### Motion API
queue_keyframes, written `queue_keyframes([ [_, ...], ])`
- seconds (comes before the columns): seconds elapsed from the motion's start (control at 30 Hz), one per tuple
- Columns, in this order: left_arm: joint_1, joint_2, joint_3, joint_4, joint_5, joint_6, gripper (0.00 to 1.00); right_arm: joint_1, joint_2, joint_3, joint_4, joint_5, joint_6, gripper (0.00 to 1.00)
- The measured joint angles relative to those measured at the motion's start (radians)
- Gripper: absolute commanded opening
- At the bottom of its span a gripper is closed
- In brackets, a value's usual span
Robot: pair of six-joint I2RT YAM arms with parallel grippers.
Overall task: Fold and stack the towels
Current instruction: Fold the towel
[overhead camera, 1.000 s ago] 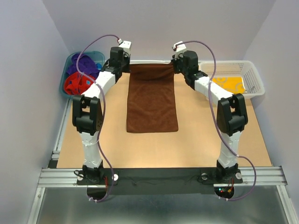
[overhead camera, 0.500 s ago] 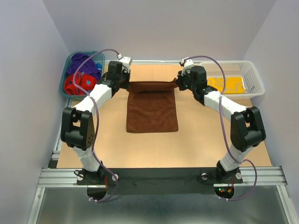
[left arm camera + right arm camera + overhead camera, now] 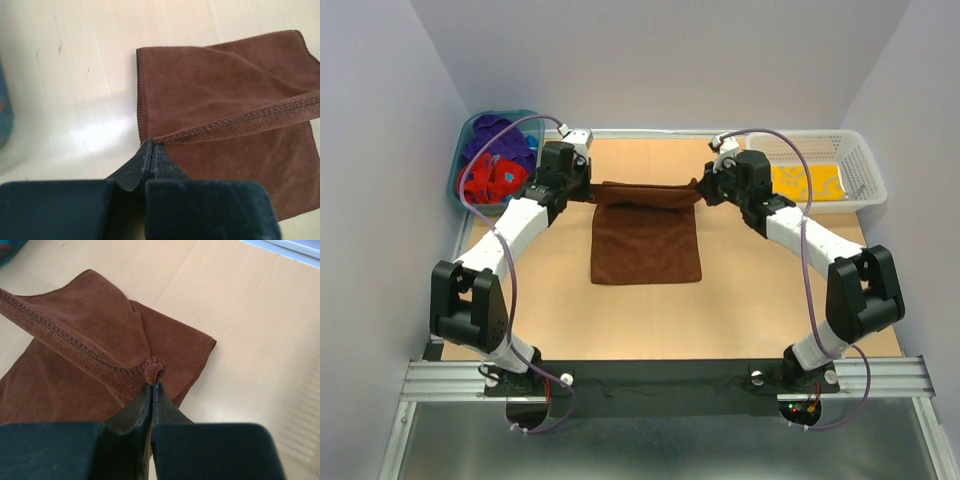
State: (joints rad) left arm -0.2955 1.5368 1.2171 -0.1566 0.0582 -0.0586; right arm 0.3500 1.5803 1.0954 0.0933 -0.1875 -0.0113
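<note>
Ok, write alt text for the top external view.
The left gripper and right gripper each pinch a far corner of the brown towel, holding that edge raised above the table. A teal tub of towels sits far left, a white basket with a yellow towel far right.

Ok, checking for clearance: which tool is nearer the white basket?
Right. The right tool hangs just left of the basket; the left tool is across the table.
</note>
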Motion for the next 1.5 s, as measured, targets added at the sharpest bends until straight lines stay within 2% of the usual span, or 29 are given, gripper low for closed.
queue_keyframes([
  [0.2, -0.003, -0.062, -0.037, -0.011, 0.005, -0.024, 0.0, 0.001, -0.042, -0.059, 0.004, -0.031, 0.018, 0.03],
  [0.5, -0.024, -0.154, -0.273, -0.028, 0.043, -0.144, 0.0, 0.004, -0.099, -0.214, -0.01, -0.084, 0.117, 0.13],
  [0.53, -0.029, -0.162, -0.303, -0.028, 0.047, -0.161, 0.05, 0.004, -0.103, -0.226, -0.015, -0.092, 0.126, 0.21],
  [0.6, -0.041, -0.182, -0.364, -0.029, 0.051, -0.19, 0.17, 0.004, -0.12, -0.263, -0.033, -0.111, 0.158, 0.28],
  [0.63, -0.046, -0.192, -0.393, -0.037, 0.047, -0.204, 0.23, 0.004, -0.126, -0.274, -0.046, -0.113, 0.166, 0.37],
  [0.67, -0.05, -0.208, -0.423, -0.045, 0.044, -0.215, 0.37, 0.001, -0.138, -0.291, -0.075, -0.118, 0.179, 0.43],
  [0.7, -0.05, -0.221, -0.444, -0.051, 0.044, -0.223, 0.47, -0.003, -0.145, -0.299, -0.101, -0.118, 0.193, 0.47],
  [0.73, -0.054, -0.245, -0.469, -0.065, 0.044, -0.24, 0.61, -0.01, -0.154, -0.307, -0.128, -0.126, 0.208, 0.56],
  [0.87, -0.061, -0.36, -0.52, -0.101, 0.051, -0.304, 0.7, -0.02, -0.199, -0.311, -0.219, -0.149, 0.27, 0.68],
  [1.0, -0.064, -0.492, -0.524, -0.106, 0.04, -0.378, 0.7, -0.019, -0.237, -0.301, -0.254, -0.166, 0.335, 0.68],
  [1.13, -0.062, -0.507, -0.526, -0.08, -0.001, -0.454, 0.7, 0.008, -0.187, -0.24, -0.27, -0.155, 0.383, 0.65],
  [1.2, -0.055, -0.483, -0.537, -0.055, -0.013, -0.484, 0.69, 0.04, -0.13, -0.188, -0.273, -0.138, 0.386, 0.62],
  [1.33, -0.005, -0.352, -0.549, -0.006, -0.024, -0.526, 0.65, 0.115, 0.002, -0.081, -0.275, -0.101, 0.377, 0.48],
  [1.5, 0.029, -0.212, -0.549, 0.03, -0.042, -0.545, 0.57, 0.17, 0.148, 0.028, -0.277, -0.072, 0.336, 0.46],
])
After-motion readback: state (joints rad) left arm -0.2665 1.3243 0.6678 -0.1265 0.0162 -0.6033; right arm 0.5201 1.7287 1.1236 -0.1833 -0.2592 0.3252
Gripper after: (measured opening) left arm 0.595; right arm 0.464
